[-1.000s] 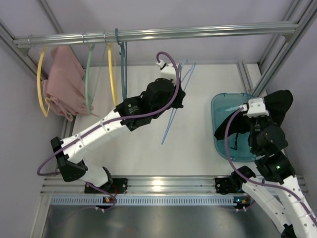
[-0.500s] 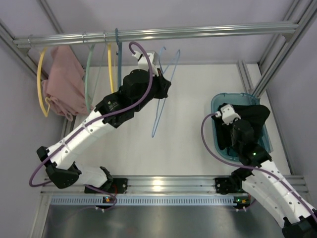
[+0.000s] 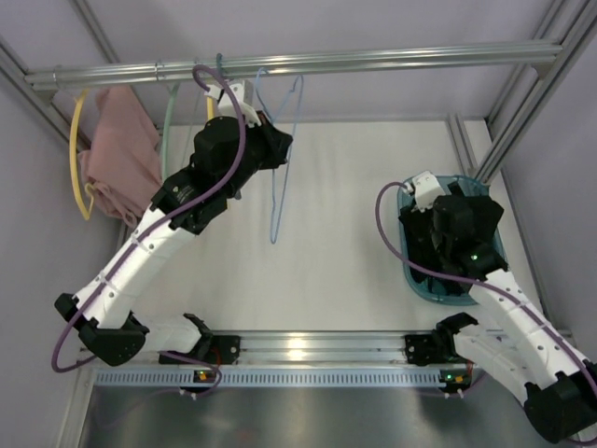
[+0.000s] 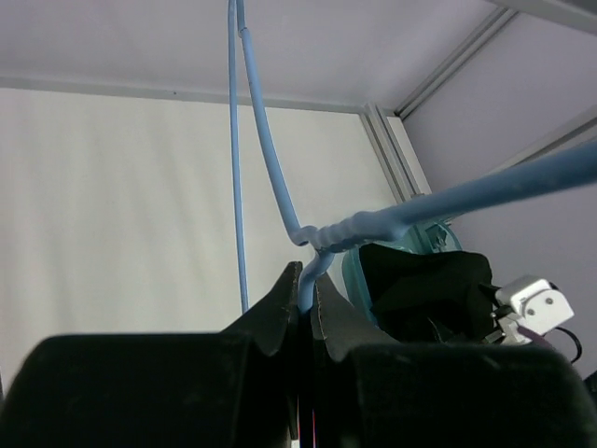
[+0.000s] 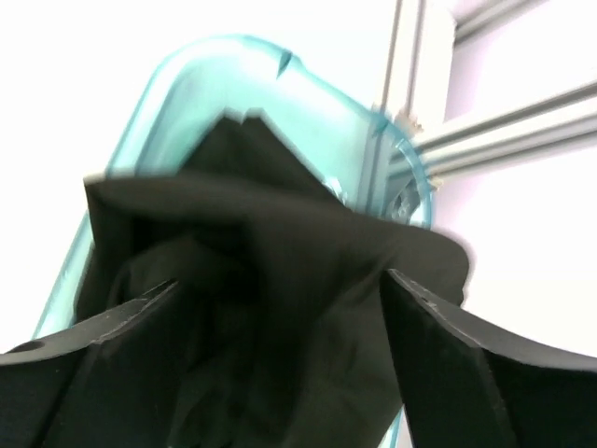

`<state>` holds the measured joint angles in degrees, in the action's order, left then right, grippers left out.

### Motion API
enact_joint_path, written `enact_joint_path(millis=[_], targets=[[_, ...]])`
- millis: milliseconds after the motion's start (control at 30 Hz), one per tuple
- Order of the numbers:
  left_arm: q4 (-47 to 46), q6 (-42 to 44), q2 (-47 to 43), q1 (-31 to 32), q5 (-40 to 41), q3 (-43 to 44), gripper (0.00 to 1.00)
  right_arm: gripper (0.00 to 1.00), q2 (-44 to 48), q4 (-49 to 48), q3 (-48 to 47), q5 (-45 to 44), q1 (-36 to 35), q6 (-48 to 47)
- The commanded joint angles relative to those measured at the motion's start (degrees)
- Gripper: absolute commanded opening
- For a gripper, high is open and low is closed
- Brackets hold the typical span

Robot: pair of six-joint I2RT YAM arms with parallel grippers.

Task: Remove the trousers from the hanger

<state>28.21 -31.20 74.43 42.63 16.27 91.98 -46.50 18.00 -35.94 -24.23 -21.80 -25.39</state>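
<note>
Left pincer [image 4: 305,280]: pinching hanger [image 4: 466,193] near rail [image 3: 373,61]. Right pincer [image 5: 280,301]: spread over trousers [image 5: 280,233], heaped in bin [image 5: 187,65]. Risks: cloth snagging on a finger at lift-off, dragging out; hanger slipping from thin grip.

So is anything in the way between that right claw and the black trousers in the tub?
Nothing visible. The right gripper hangs open directly over the trousers, bunched in the teal tub, with no other thing between them.

White table [image 3: 359,201] — aluminium rail [image 3: 392,60] overhead
</note>
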Motion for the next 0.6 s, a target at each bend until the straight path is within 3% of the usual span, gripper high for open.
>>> enact_joint_path(millis=[0,100,567], targets=[[-2.19,-1.67,-2.80,-1.76,-2.82,0.04,0.00,0.88,0.45,2.21,-7.47,3.39,0.71,3.32],[-2.28,-1.85,-3.24,-2.55,-3.09,0.04,0.00,0.99,0.97,5.20,-10.81,4.80,0.71,3.85],[-0.70,-2.11,0.71,-4.93,0.60,3.72,0.00,0.99,2.99,8.46,-19.86,10.51,0.80,6.31]])
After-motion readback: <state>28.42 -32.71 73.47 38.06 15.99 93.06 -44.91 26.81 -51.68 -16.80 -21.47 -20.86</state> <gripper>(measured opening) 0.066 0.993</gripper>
